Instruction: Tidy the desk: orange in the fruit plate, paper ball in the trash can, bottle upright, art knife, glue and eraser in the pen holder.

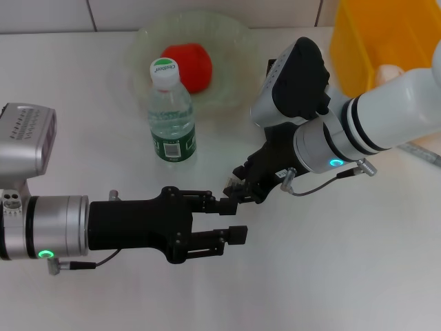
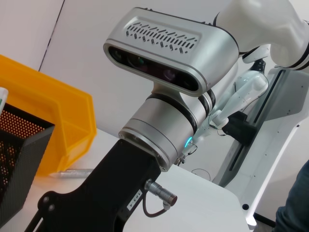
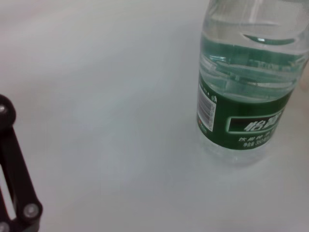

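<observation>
The round red-orange orange [image 1: 188, 65] sits inside the fruit plate [image 1: 227, 41], a wide pale green glass bowl with a wavy rim, at the far middle of the white table [image 1: 344, 276]. Nothing else can be seen in that bowl. Just in front of the bowl stands the bottle [image 1: 171, 114], a small clear plastic water bottle with a dark green label and a white cap; it is upright, and the right wrist view shows it standing on its base with water inside [image 3: 248, 82]. The big bright yellow plastic trash can [image 1: 375, 41] is at the far right corner, and what is in it cannot be seen. The left wrist view shows the square black mesh pen holder [image 2: 21, 150] right beside the yellow bin [image 2: 58, 121]; what is in it cannot be seen either. The right gripper [image 1: 238, 186] hangs low over the middle of the table, to the right of the bottle, and its black fingers are partly open around a small thing too hard to make out. The left gripper [image 1: 231, 218] reaches in from the left just next to it, with its two fingers apart and holding nothing. The two grippers are very close, tip to tip. The table near the front edge is bare white, with open room.
</observation>
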`<state>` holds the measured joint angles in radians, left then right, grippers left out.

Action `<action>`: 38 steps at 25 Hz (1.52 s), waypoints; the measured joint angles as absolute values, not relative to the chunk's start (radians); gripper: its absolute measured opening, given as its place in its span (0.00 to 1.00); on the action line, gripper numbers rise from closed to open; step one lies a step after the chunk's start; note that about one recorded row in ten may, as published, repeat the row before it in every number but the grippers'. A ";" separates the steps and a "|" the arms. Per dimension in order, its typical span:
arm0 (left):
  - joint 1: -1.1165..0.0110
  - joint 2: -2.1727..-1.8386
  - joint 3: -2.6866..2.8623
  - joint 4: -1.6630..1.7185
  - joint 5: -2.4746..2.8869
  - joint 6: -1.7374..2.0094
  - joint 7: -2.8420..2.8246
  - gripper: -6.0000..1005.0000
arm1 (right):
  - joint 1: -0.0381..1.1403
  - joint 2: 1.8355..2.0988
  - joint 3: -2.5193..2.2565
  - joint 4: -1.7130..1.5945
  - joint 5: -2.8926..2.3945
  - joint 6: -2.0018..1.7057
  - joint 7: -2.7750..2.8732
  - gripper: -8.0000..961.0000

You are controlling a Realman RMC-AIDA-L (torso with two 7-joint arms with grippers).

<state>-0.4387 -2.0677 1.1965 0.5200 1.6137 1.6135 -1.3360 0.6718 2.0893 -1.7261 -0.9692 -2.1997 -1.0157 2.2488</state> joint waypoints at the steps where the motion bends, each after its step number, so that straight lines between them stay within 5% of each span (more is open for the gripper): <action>1: -0.439 -2.068 1.196 0.520 1.614 1.614 -1.336 0.56 | 0.672 2.089 -1.726 -0.969 -2.200 -1.016 2.249 0.38; 21: -0.436 -2.069 1.196 0.518 1.614 1.618 -1.336 0.57 | 0.668 2.089 -1.753 -0.969 -2.204 -0.996 2.250 0.41; 27: -0.436 -2.069 1.196 0.518 1.614 1.619 -1.336 0.57 | 0.664 2.090 -1.757 -0.970 -2.207 -0.987 2.250 0.29; 38: -0.434 -2.069 1.196 0.518 1.612 1.620 -1.336 0.57 | 0.602 2.089 -1.757 -1.063 -2.204 -0.984 2.253 0.27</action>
<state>-0.4344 -2.0692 1.1965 0.5184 1.6116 1.6201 -1.3361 0.6023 2.0888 -1.7572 -1.0635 -2.2037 -0.9840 2.2534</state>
